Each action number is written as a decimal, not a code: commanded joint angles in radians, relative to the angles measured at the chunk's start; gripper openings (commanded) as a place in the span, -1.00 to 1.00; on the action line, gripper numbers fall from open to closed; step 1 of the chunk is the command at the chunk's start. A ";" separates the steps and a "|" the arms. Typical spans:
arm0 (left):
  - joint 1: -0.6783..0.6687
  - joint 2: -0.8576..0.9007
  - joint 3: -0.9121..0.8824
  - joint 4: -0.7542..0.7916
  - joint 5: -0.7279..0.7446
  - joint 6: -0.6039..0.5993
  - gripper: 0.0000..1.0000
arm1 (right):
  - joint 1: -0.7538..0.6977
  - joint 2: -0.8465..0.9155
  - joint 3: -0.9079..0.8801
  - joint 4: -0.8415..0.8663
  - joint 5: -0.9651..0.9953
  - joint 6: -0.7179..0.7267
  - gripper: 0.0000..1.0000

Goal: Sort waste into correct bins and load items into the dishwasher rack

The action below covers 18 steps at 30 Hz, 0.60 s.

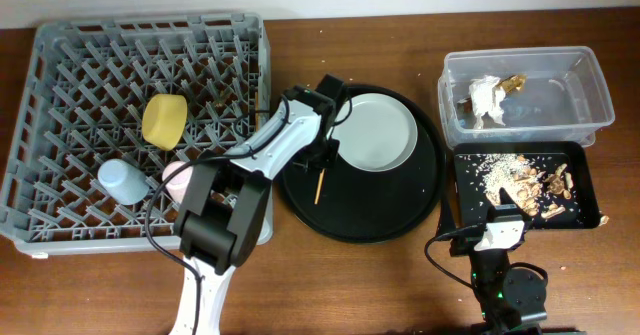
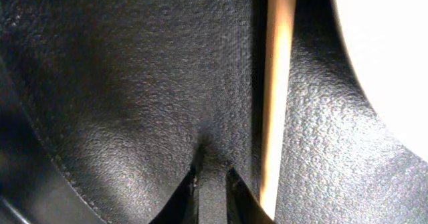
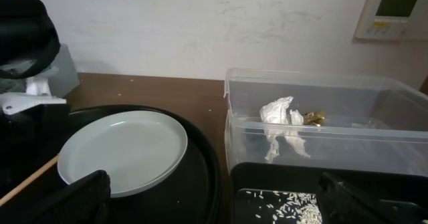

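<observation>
Overhead view: we count one dishwasher rack [image 1: 60, 85], one round black tray [image 1: 400, 210], one clear tub [image 1: 585, 75] and one shallow black tray [image 1: 580, 155].

In the rack: one yellow bowl [image 1: 163, 119], one light blue cup [image 1: 124, 180] and one pink cup [image 1: 176, 178], the last partly under the left arm.

On the round tray: one plate [image 1: 378, 132] and one chopstick [image 1: 319, 185] just left of it.

In the tub: one napkin [image 1: 487, 100] and one gold-brown scrap [image 1: 515, 80]. The food crumbs [image 1: 520, 180] in the shallow tray are too many to count.

The surface is a brown wooden table [image 1: 380, 285] against a white wall, with a wall panel [image 3: 394, 10] at the upper right.

Left wrist view: the left gripper [image 2: 210, 184] hangs over the round tray. Its tips are drawn almost together and grasp nothing. The chopstick lies just beside the right tip.

Right wrist view: the right gripper [image 3: 217, 204] is spread wide and empty, high above the near edge of the shallow tray.

Clearances: the tub and shallow tray sit just beside each other. The round tray lies near both. The gap between the rack and the round tray is narrow and crossed by the left arm. Bare wood runs along the near edge.
</observation>
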<state>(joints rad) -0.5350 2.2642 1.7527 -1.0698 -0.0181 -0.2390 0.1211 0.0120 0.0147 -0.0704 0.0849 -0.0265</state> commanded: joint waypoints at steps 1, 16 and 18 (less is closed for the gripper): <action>-0.012 -0.002 0.038 -0.093 0.022 0.008 -0.49 | -0.002 -0.006 -0.009 -0.001 -0.003 0.005 0.97; -0.045 -0.065 -0.047 -0.045 0.034 -0.168 -1.00 | -0.002 -0.006 -0.009 -0.001 -0.003 0.005 0.97; -0.003 -0.103 0.080 -0.164 -0.005 -0.167 -1.00 | -0.002 -0.006 -0.009 -0.001 -0.003 0.005 0.97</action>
<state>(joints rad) -0.5880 2.2192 1.7073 -1.1568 0.0139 -0.3943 0.1211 0.0120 0.0147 -0.0700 0.0849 -0.0265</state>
